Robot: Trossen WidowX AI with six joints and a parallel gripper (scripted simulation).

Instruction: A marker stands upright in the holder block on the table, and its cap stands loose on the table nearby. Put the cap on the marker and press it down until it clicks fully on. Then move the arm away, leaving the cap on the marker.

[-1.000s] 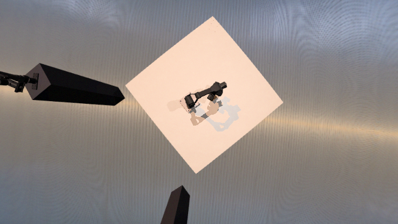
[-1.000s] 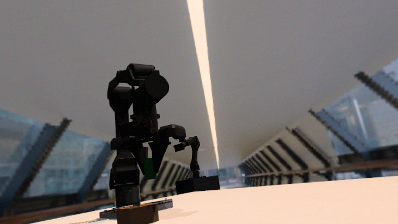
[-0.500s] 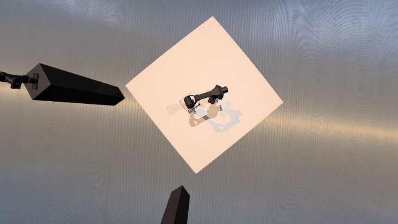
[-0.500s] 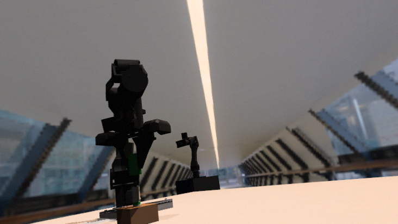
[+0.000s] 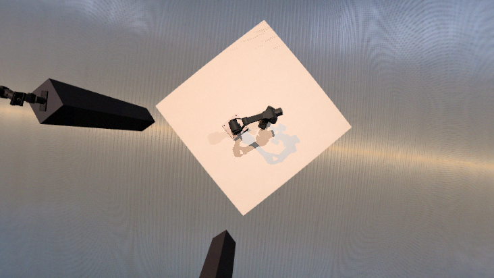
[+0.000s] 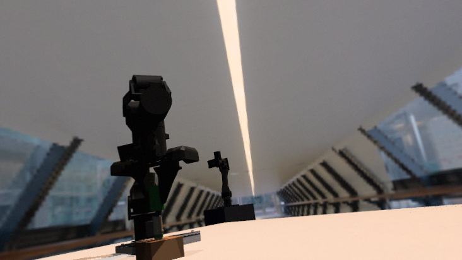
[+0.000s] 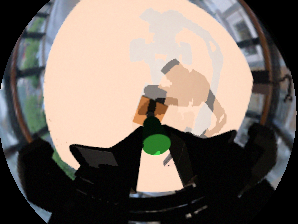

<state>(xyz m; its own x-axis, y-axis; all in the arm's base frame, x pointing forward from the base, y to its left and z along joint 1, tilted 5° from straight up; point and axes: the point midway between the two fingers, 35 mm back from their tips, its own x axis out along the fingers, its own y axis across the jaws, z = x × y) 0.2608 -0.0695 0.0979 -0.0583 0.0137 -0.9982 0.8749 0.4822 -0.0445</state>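
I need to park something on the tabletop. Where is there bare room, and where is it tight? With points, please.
Judging by the top view, room lies between the arm (image 5: 256, 118) (image 6: 147, 119) and the table's (image 5: 248, 75) (image 6: 323, 235) (image 7: 90, 75) upper corner, and towards its lower corner beyond the shadows. It's crowded around the holder block (image 6: 159, 248) (image 7: 142, 116), under the tool (image 6: 158, 187) (image 7: 152, 128).

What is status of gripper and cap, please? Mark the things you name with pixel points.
Gripper (image 6: 154, 201) (image 7: 152, 128) shut on green cap (image 6: 154, 197) (image 7: 156, 144). Cap above block (image 6: 161, 248) (image 7: 142, 119). Seating unclear. Nothing seen in the way.
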